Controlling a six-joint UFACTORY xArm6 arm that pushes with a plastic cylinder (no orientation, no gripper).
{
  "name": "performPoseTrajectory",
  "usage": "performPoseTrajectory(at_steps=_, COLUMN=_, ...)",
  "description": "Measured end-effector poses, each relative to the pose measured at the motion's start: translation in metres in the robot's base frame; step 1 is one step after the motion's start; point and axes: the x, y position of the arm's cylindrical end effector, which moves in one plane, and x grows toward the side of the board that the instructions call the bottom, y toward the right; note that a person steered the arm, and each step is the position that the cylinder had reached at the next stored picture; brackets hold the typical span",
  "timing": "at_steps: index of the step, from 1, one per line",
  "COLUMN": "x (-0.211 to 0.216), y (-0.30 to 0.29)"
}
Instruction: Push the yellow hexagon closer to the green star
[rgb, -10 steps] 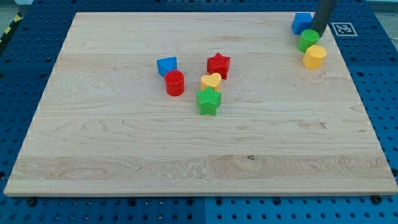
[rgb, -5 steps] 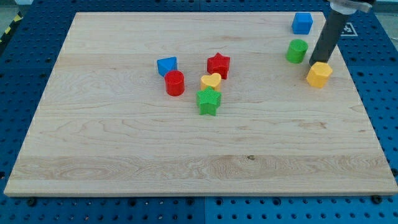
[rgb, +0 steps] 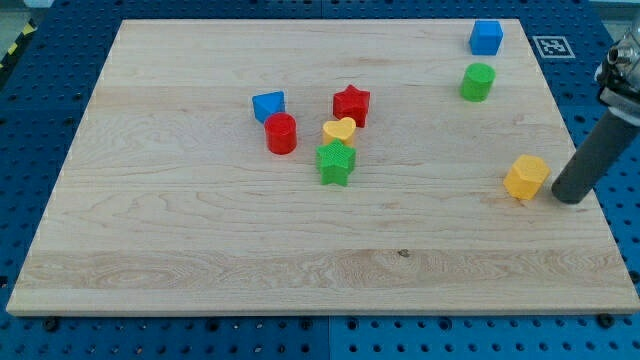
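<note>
The yellow hexagon (rgb: 526, 177) lies near the board's right edge, below the middle height. The green star (rgb: 336, 163) lies near the board's middle, far to the hexagon's left. My tip (rgb: 567, 198) is just to the right of the yellow hexagon and slightly lower, a small gap apart from it. The dark rod rises from it toward the view's upper right.
A yellow heart (rgb: 340, 130) touches the green star's top. A red star (rgb: 351, 104), a red cylinder (rgb: 282, 133) and a blue block (rgb: 268, 105) lie around it. A green cylinder (rgb: 478, 81) and a blue cube (rgb: 486, 37) lie at the top right.
The yellow hexagon has slid toward the view's bottom, away from the green cylinder. My tip has moved from behind the hexagon to its right side.
</note>
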Motion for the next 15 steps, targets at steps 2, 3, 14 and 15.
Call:
performPoseTrajectory(at_steps=2, x=-0.017, y=-0.005)
performPoseTrajectory(at_steps=3, x=-0.017, y=-0.04)
performPoseTrajectory(at_steps=14, x=0.036, y=-0.147)
performPoseTrajectory(at_steps=15, x=0.036, y=-0.163)
